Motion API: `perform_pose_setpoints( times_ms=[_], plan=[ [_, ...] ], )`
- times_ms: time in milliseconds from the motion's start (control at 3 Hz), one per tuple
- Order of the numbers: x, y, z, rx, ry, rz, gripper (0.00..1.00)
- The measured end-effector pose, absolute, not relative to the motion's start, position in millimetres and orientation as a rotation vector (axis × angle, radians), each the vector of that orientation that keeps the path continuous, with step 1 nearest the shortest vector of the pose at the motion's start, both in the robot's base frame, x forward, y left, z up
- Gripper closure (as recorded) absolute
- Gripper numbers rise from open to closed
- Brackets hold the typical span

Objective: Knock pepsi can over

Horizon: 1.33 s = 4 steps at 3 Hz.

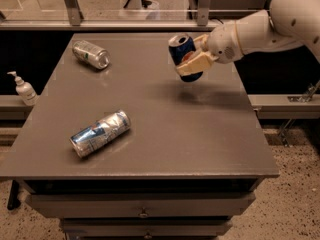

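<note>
The pepsi can (181, 47) is dark blue with a silver top. It is tilted, top leaning left, over the back of the grey table (200, 134), right of the middle. My gripper (195, 62) comes in from the right on the white arm and holds the can between its fingers, covering part of the can's lower half. The can's base is clear of the table top.
A crushed silver-and-blue can (100, 133) lies on its side at the front left. A silver-green can (91, 54) lies at the back left. A white pump bottle (24, 89) stands on a ledge left of the table. Rail posts run behind the table.
</note>
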<state>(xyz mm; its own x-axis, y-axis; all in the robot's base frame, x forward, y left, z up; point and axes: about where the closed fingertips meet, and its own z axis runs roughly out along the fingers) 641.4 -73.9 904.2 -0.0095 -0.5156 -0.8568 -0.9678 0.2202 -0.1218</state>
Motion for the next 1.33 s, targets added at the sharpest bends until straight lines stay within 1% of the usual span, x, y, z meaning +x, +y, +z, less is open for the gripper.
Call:
perform_pose_setpoints(
  times_ms=[333,667,1000,1333],
  plan=[
    [613,-59,897,-1.710,1.674,0.470,1.00],
    [595,-57,890,-1.917,1.669,0.230,1.00],
    [584,-68,877,-2.089,1.606,-0.012,1.00],
    [575,-84,867,-2.239,1.492,-0.132,1.00]
  ],
)
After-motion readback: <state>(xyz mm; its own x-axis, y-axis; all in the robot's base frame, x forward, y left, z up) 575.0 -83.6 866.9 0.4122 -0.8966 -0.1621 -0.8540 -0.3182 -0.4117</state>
